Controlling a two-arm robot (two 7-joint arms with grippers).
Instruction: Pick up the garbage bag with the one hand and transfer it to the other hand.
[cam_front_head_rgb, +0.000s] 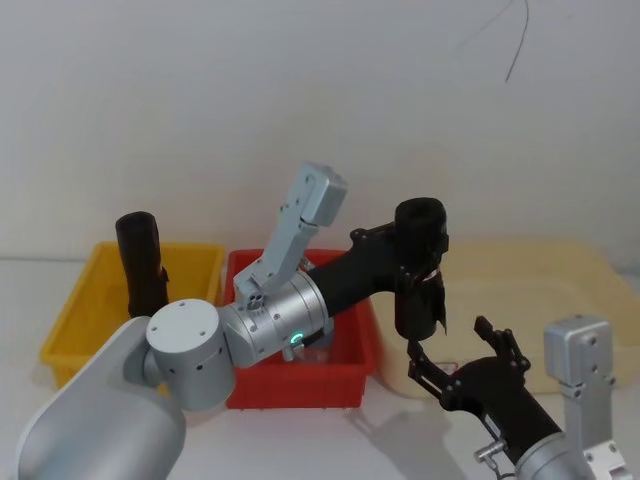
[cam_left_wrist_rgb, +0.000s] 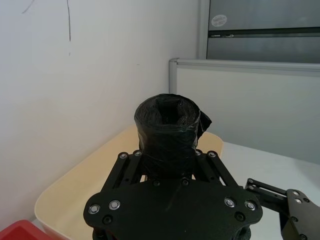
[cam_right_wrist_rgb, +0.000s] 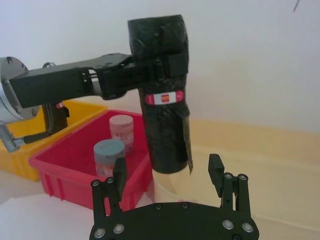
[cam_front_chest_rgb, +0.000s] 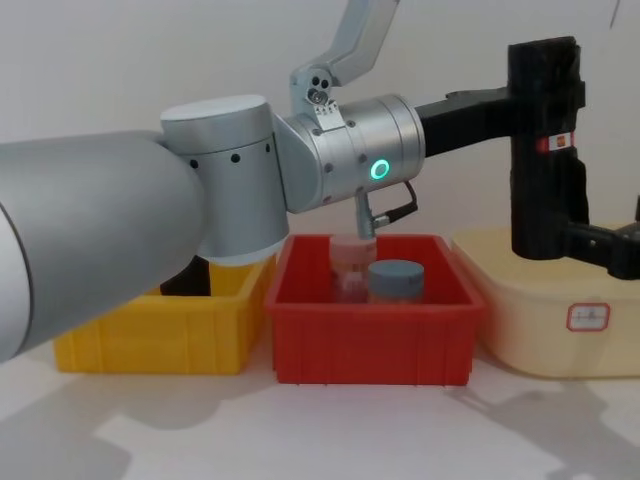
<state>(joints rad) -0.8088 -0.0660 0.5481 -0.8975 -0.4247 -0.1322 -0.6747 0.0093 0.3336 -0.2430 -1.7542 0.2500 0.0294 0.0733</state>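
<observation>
We are holding tall black plastic garbage bag roll (cam_front_head_rgb: 418, 302) upright above cream tub (cam_front_head_rgb: 545, 272), left hand (cam_front_head_rgb: 420, 250) clamped round its upper part. Right hand (cam_front_head_rgb: 450, 342) hovering near its lower end, fingers apart.

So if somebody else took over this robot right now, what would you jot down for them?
The left gripper is shut on the garbage bag, holding it upright in the air above the beige tub, beside the red bin.
The right gripper is open, fingers pointing level, close by the bag's lower end but not gripping it.
Done: the pick-up.
Left: close the right fingers on the bag, then let go with the left.
A second black roll stands in the yellow bin.
</observation>
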